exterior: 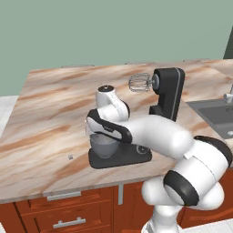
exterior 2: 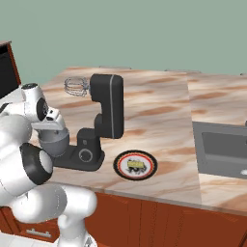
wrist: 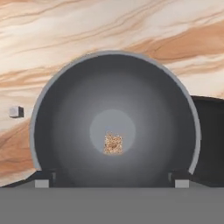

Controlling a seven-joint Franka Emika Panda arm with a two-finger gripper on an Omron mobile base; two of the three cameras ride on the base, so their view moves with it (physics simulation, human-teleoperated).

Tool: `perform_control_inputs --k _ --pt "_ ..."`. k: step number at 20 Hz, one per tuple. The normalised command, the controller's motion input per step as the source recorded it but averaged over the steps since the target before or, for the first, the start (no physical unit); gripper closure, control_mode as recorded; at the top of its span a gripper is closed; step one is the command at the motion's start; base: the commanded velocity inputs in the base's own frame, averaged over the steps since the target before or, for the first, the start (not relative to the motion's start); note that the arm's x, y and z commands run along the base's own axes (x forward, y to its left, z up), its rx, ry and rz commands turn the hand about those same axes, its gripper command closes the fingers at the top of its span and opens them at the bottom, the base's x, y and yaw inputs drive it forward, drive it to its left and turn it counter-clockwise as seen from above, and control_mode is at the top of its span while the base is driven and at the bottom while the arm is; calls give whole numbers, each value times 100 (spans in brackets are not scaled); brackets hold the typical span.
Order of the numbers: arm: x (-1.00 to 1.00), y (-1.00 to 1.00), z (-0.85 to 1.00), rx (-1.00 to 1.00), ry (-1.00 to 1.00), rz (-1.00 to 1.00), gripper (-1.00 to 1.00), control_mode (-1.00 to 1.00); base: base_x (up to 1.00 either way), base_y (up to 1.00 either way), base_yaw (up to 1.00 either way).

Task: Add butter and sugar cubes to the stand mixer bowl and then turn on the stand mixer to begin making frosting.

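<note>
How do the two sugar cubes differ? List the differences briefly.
Place: the first sugar cube lies at the bottom of the stand mixer bowl; the second sugar cube sits on the counter outside it.
Look: the first appears speckled tan, the second plain grey.
Both are tiny cubes of similar size.

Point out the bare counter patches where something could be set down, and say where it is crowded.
Bare marble spreads left of the black stand mixer, apart from one tiny pale cube. More bare counter lies between the mixer and the sink. It is crowded at the grey metal bowl under the white arm, and at the red-rimmed dark plate by the mixer base.
</note>
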Motion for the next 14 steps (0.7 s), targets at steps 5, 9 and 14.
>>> perform_control_inputs --k 5,9,14 --pt "-47 14 79 0 -3 0 -100 -100 0 0 0" --pt "-45 60 44 0 0 0 -100 -100 0 0 0" --pt "-31 82 14 0 3 0 -100 -100 0 0 0"
